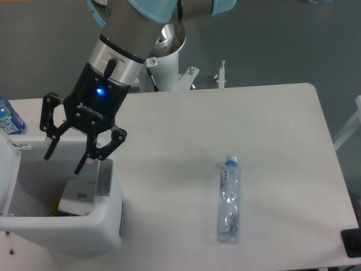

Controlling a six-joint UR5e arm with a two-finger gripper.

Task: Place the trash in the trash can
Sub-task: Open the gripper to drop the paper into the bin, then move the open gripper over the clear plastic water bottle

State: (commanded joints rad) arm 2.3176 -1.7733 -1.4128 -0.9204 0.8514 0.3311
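Gripper (63,161): fingers spread apart, holding nothing, hanging over the open mouth of the trash can
Trash can (110,223): white, boxy, at the table's left front corner; lid (7,175) swung up on its far left side; grey latch tab (105,178) on the right rim, just under the nearer fingertip
Carton (79,195): flattened white paper, lying inside the trash can against its right wall, directly below the gripper; judged done, no more handling needed
Crushed bottle (229,199): clear plastic with pale-blue cap, lying flat on the table (271,124) well to the right of the trash can, cap end pointing away from the front edge
Bottle handling: judged very light and thin-walled, likely to buckle further under a squeeze; smooth and probably slippery, apt to roll or skid if nudged from one side
Bottle grip: across the short width near the middle of the body, where the crumpled creases give some bite; neck just below the cap judged stiffer but narrower
Upright bottle (10,118): blue label, standing behind the trash can at the far left; not trash, to be left alone
Task state: judged halfway, one item in, one still out on the table
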